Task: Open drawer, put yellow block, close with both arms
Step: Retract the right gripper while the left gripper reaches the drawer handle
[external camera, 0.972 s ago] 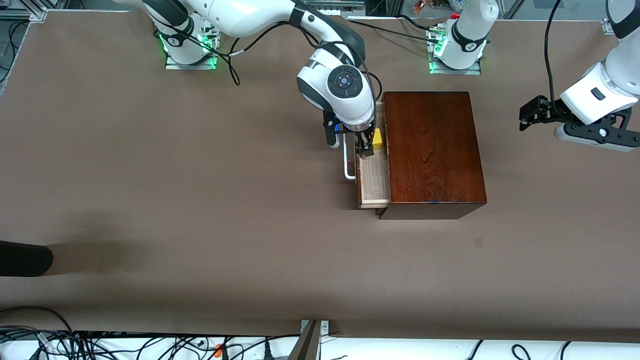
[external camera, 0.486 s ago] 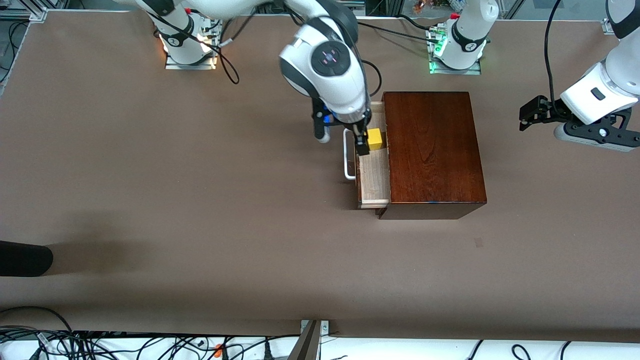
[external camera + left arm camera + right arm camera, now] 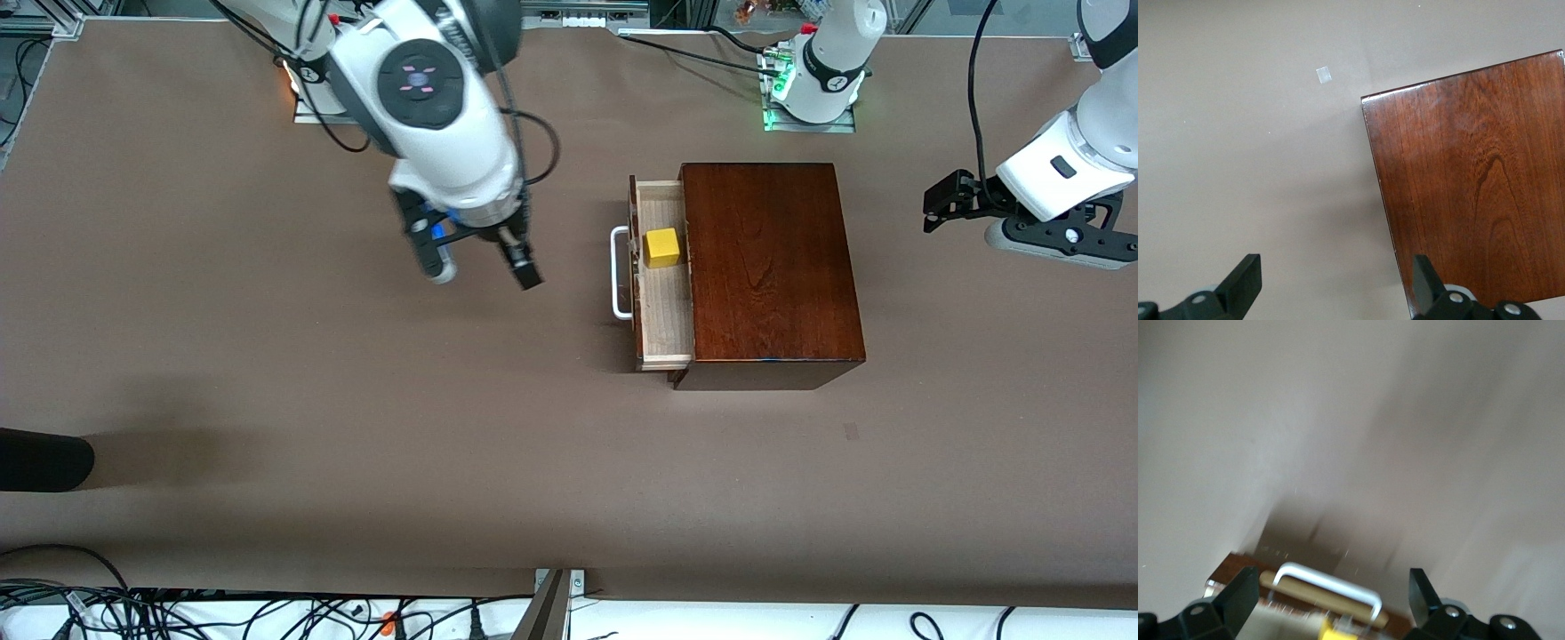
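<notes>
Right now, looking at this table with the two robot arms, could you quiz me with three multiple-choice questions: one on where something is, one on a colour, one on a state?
1. Where is the yellow block?
A. On top of the wooden box
B. In the drawer
C. Held by a gripper

2. What colour is the drawer's handle?
A. White
B. Black
C. Yellow

3. What state is the drawer in?
A. Pushed fully shut
B. Taken out of the box
C. Pulled open

Answers:
1. B: the block sits on the pale tray floor, beside the wooden box, with nothing gripping it.
2. A: the U-shaped handle shows white in the front and right wrist views.
3. C: the tray sticks out of the box. The right gripper is open over bare table, and the left gripper waits open near the box's other end.
</notes>
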`<move>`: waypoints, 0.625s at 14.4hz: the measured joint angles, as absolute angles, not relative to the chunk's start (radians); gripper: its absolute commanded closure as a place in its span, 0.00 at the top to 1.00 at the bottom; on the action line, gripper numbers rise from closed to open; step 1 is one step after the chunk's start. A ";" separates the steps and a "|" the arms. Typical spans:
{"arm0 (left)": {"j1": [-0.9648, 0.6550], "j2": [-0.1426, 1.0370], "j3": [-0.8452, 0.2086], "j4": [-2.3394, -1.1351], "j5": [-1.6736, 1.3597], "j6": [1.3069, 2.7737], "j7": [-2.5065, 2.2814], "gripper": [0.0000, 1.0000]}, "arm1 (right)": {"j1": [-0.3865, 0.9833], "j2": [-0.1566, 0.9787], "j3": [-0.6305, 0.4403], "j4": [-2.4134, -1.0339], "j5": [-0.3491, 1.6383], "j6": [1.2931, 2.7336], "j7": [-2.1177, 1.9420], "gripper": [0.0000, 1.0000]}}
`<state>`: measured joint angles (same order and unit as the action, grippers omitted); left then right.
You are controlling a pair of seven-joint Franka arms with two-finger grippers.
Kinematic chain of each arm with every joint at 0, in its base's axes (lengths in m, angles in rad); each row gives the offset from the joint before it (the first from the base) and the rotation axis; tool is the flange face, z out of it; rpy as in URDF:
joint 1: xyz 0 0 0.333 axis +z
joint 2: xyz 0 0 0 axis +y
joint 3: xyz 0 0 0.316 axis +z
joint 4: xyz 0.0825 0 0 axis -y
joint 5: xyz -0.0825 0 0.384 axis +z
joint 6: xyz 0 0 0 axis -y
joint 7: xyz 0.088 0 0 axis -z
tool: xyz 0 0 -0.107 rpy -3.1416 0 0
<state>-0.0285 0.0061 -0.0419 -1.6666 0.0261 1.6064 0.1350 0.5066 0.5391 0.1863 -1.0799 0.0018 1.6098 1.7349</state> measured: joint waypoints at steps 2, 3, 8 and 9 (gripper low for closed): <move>-0.030 0.006 -0.043 -1.667 0.026 1.606 0.135 1.00 | 0.485 0.459 0.146 -1.172 0.002 1.609 1.581 1.00; -0.032 0.006 -0.044 -1.667 0.024 1.605 0.142 1.00 | 0.459 0.413 0.139 -1.226 0.002 1.609 1.507 1.00; -0.041 0.006 -0.101 -1.658 -0.043 1.604 0.203 1.00 | 0.235 0.155 0.129 -1.513 0.002 1.601 0.952 1.00; -0.043 0.007 -0.126 -1.658 -0.046 1.604 0.205 1.00 | 0.185 0.113 0.128 -1.553 0.002 1.594 0.826 1.00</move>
<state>-0.0427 0.0071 -0.1259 -1.6583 -0.0456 1.6035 0.2049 0.1848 0.1127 0.1279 -1.5526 0.0016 1.5941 0.8261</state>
